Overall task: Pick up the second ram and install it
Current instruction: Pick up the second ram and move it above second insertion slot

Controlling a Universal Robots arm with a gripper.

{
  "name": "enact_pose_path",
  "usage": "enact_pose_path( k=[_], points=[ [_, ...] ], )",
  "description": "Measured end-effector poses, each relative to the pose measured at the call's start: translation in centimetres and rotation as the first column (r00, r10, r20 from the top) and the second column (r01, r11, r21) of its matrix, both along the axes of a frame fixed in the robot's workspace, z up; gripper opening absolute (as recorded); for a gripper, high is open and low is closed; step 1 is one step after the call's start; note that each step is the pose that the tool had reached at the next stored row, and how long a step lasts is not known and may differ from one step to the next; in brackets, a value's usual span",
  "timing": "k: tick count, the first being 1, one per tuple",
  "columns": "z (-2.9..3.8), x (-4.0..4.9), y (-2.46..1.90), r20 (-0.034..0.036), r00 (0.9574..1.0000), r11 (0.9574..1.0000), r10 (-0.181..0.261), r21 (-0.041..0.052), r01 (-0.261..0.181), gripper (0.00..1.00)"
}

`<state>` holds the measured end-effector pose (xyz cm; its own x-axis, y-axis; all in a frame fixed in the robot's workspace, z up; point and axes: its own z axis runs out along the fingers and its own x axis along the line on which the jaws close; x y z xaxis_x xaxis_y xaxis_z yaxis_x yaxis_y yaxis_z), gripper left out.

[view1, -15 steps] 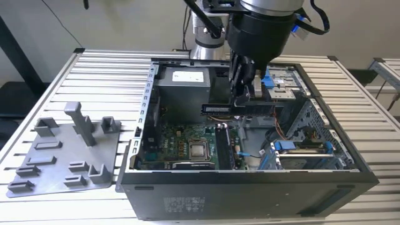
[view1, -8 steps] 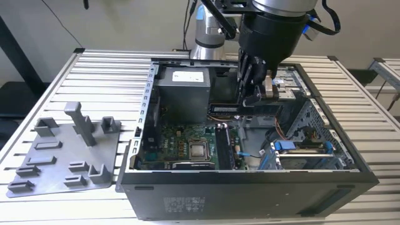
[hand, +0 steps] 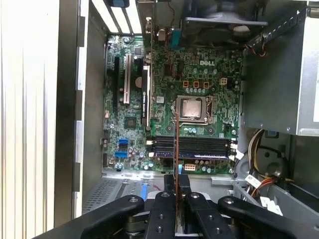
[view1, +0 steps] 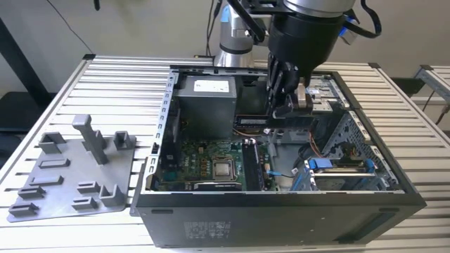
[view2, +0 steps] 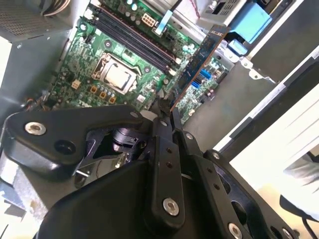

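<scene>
My gripper hangs inside the open computer case, shut on the second ram, a thin dark stick held near its middle above the motherboard. In the second wrist view the ram juts out from the closed fingers over the board's edge. Edge-on in the first wrist view, the ram runs from the gripper across the long black memory slots next to the processor. The slots also lie beside the processor in the second wrist view.
A grey holder plate with upright blocks lies on the slatted table, at the exterior view's left of the case. Inside the case are the power supply, loose cables and a blue drive bracket.
</scene>
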<state>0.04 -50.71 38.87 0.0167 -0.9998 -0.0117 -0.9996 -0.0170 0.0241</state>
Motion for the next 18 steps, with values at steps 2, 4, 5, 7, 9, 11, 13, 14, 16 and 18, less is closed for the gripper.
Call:
enact_pose_path(
  k=[2, 4, 5, 7, 9, 11, 13, 14, 16, 18],
  points=[
    [0.00, -0.02, 0.43, 0.0000, 1.0000, 1.0000, 0.000, -0.0002, 0.000, 0.14],
    [-0.01, -0.04, 0.92, -0.0001, 1.0000, 1.0000, -0.001, -0.0003, 0.001, 0.14],
    [-0.02, -0.05, 1.18, -0.0001, 1.0000, 1.0000, -0.001, -0.0003, 0.001, 0.14],
    [-0.03, -0.10, 1.73, 0.0000, 1.0000, 1.0000, -0.001, -0.0002, 0.001, 0.14],
    [-0.04, -0.15, 2.28, -0.0001, 1.0000, 1.0000, -0.001, -0.0002, 0.001, 0.14],
    [-0.05, -0.21, 2.85, -0.0001, 1.0000, 1.0000, -0.001, -0.0002, 0.001, 0.14],
    [-0.07, -0.25, 3.47, 0.0000, 1.0000, 1.0000, -0.001, -0.0002, 0.001, 0.14],
    [-0.08, -0.26, 3.78, 0.0000, 1.0000, 1.0000, -0.001, -0.0001, 0.001, 0.14],
    [-0.10, -0.27, 4.40, 0.0000, 1.0000, 1.0000, -0.001, 0.0003, 0.001, 0.14],
    [-0.12, -0.27, 5.01, 0.0000, 1.0000, 1.0000, -0.001, 0.0010, 0.001, 0.14]
  ],
)
